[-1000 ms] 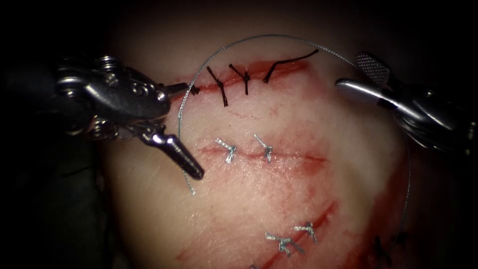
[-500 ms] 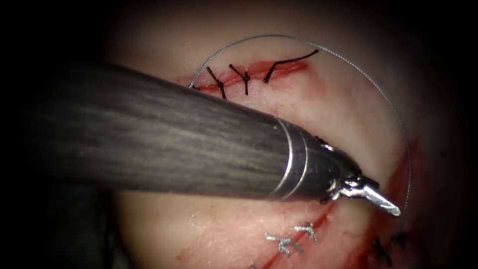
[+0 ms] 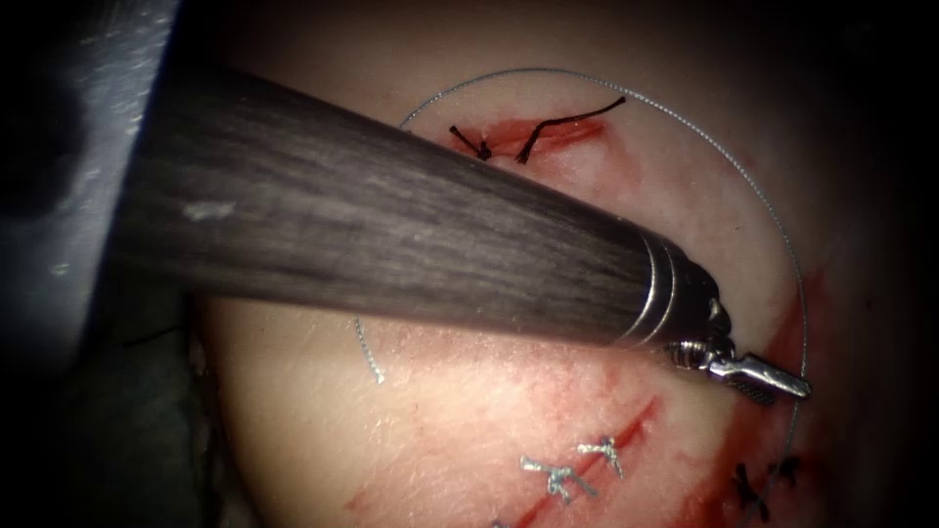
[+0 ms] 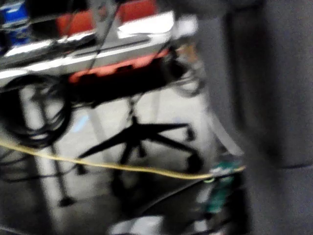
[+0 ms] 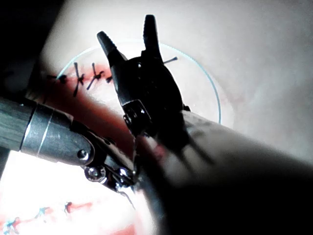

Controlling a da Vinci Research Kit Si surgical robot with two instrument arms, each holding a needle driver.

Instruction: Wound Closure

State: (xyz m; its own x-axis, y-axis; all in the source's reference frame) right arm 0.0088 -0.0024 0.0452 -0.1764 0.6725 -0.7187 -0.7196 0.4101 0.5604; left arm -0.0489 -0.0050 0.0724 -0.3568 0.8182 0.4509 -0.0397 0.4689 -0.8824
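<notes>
- Left end effector (image 3: 787, 388): it sits at the far right of the tissue, its tip touching the thread where that runs down the right edge. I cannot tell whether it is clamped on the thread or just against it.
- Right end effector (image 5: 127, 28): released, its two dark prongs spread wide and holding nothing, poised outside the endoscope's view.
- Cut (image 3: 509, 132): a short red slit near the top of the tissue, with dark stitches (image 3: 479, 147) crossing it and one dark tail (image 3: 577, 115) lying loose toward the right.
- Thread (image 3: 626, 90): a fine, pale, wiry strand that keeps its own curve. It rises by the cut's left end, arcs over the top and sweeps down the right side to my left tip. Its short free end (image 3: 377, 376) lies on the tissue, left of and below the cut.
- Step, as I judge it: taking up the long run of thread on the right, with the stitch at the cut's left end not yet tied.
- Next move calls for a sure pinch on a strand that is thin and springy, and for keeping my shaft (image 3: 391, 235), which lies across the tissue, off the finished stitches.
- Tissue (image 3: 440, 420): pale, soft and domed, with a wet sheen and smears of red fluid (image 3: 782, 342).
- Farther down, a second cut (image 3: 631, 420) runs on a slant with silvery knots (image 3: 558, 477) beside it.
</notes>
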